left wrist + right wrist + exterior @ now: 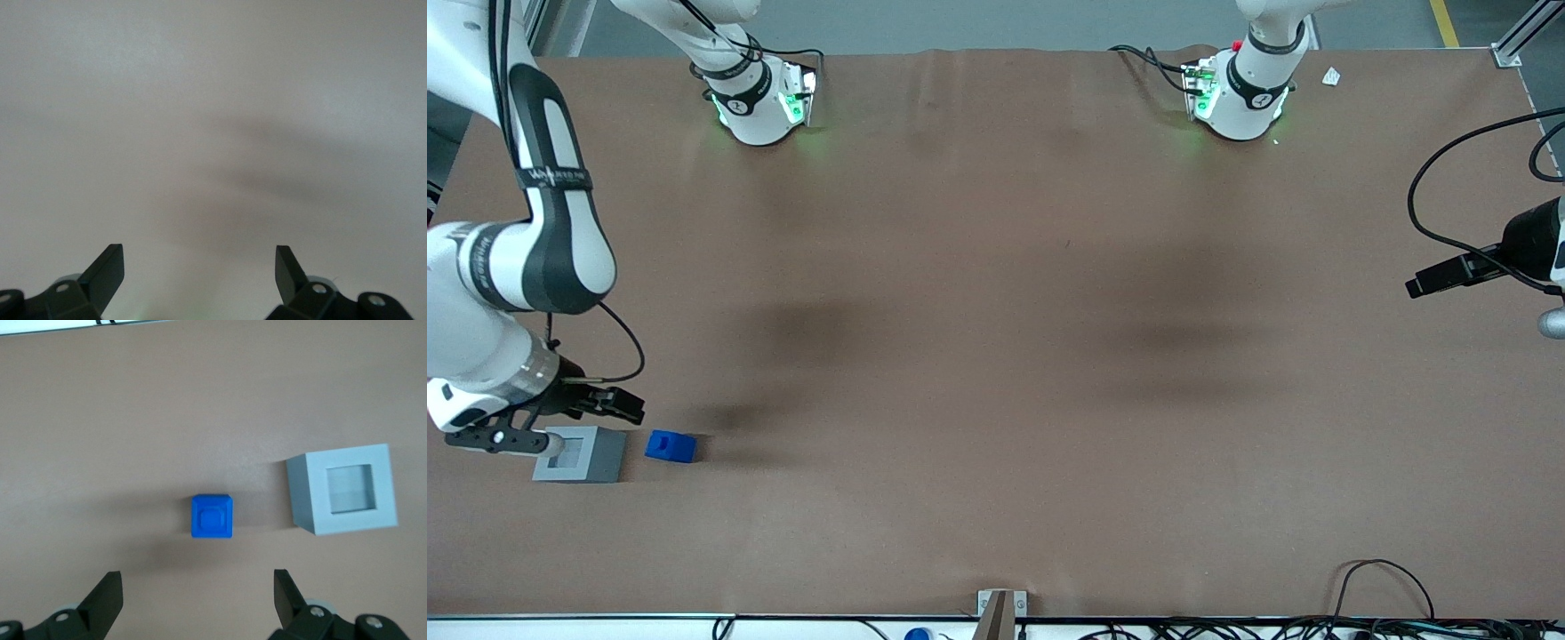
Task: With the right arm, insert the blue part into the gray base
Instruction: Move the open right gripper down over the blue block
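The blue part (pixel 671 445) lies on the brown table toward the working arm's end, beside the gray base (pixel 583 455), with a small gap between the two. The base's paler square recess faces up and holds nothing. My right arm's gripper (pixel 624 407) hangs above the table, a little farther from the front camera than both blocks and touching neither. In the right wrist view the gripper (pixel 198 587) is open with only bare table between its fingers. The blue part (pixel 212 516) lies just ahead of the fingertips, and the gray base (pixel 343 490) stands off to its side.
The two arm bases (pixel 760 98) (pixel 1236 93) stand along the table edge farthest from the front camera. A small white scrap (pixel 1331 77) lies near one. Cables (pixel 1369 613) and a metal bracket (pixel 1000 609) run along the nearest edge.
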### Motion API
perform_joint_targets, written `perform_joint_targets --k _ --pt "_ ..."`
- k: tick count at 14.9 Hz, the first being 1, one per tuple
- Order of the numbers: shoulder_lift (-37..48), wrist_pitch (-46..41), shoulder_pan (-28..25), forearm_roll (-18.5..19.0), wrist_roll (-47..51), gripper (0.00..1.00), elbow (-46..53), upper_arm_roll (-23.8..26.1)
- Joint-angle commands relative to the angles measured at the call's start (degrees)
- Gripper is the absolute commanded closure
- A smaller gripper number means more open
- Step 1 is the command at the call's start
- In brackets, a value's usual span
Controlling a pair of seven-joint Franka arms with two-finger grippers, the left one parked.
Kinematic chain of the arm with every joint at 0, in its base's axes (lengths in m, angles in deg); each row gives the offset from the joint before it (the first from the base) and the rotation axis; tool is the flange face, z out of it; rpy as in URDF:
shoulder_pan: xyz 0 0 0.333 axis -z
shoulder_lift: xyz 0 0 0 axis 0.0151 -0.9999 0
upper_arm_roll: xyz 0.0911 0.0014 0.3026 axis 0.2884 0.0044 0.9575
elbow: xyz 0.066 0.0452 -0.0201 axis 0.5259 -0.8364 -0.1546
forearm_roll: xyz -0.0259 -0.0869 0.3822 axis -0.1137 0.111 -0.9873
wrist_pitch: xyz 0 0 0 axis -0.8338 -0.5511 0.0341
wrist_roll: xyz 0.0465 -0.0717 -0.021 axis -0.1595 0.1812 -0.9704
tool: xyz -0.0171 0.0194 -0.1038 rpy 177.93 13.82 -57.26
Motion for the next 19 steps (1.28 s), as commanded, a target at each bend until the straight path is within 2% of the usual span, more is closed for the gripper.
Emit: perform_joint_targets --k 1,7,11,19 --pt "-3.2 3.3 0.4 -0.1 1.0 0.0 0.5 0.1" --pt "-7.2 4.9 1.7 -0.2 1.0 0.0 1.0 0.1" --pt "-12.0 14.4 2.4 -1.1 1.0 0.0 1.3 0.0" --pt "-13.2 14.2 1.3 -1.2 6.1 0.0 0.9 0.0"
